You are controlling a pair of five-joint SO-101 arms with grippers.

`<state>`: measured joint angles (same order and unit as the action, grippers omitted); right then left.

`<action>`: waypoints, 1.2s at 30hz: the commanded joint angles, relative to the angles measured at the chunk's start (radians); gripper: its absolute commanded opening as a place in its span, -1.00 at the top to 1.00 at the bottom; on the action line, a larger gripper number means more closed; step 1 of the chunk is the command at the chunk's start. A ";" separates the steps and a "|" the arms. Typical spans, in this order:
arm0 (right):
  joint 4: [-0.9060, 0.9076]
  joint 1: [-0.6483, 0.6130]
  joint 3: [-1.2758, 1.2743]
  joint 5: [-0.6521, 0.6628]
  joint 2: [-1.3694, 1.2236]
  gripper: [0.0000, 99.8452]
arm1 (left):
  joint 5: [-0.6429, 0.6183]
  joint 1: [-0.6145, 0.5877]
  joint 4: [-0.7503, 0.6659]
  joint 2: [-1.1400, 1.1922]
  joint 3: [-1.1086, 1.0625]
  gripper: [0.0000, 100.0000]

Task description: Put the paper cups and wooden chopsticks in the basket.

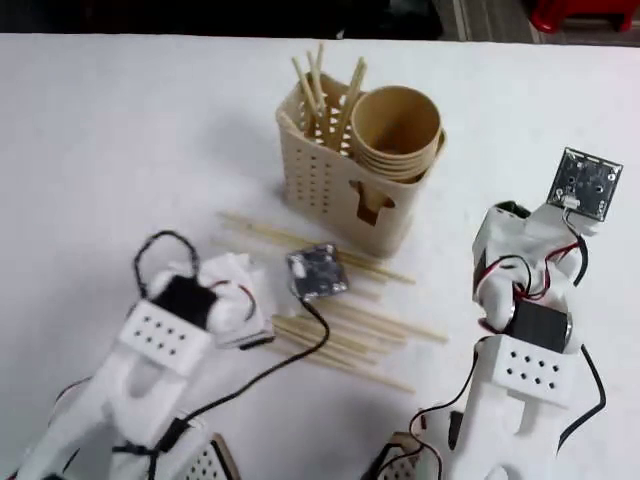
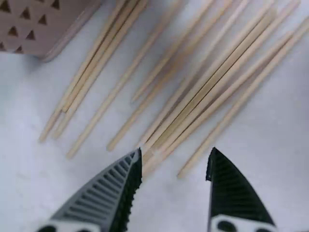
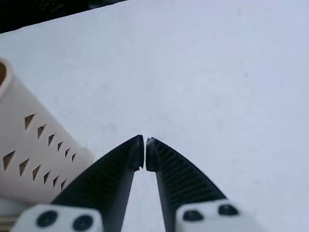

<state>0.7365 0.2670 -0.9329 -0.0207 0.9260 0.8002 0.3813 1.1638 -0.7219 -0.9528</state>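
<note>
Left gripper (image 2: 175, 159) spread wide, tips just over near ends of loose wooden chopsticks (image 2: 203, 92), which lie scattered on white counter (image 1: 120, 130) at centre of high view. Right gripper (image 3: 145, 151) pressed together, holding nothing, near right side of basket (image 1: 325, 185). Basket upright at upper centre; stacked paper cups (image 1: 396, 125) and several upright chopsticks (image 1: 318, 80) inside.

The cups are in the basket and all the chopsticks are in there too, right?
Not all. The cups are in the basket, but only a few chopsticks stand in it; the high view shows many loose chopsticks lying on the table.
</note>
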 commanded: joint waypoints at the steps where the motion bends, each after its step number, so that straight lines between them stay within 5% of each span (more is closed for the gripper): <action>1: -0.019 0.013 0.008 -0.003 0.001 0.96 | 0.008 0.076 -0.087 0.140 0.005 0.55; 10: -0.019 0.033 0.006 -0.002 0.001 0.96 | 0.008 0.131 -0.267 0.397 0.006 0.56; 20: -0.019 0.044 0.006 -0.002 0.001 0.96 | -0.068 0.131 -0.203 0.647 0.222 0.56; 29: -0.019 0.044 0.006 -0.002 0.001 0.96 | -0.091 0.131 -0.193 0.742 0.307 0.93; 36: -0.019 0.044 0.006 -0.002 0.001 0.96 | -0.094 0.124 -0.157 0.739 0.321 0.96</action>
<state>0.7365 0.3023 -0.9329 -0.0207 0.9260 0.7250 0.5040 0.9689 0.0146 -0.6736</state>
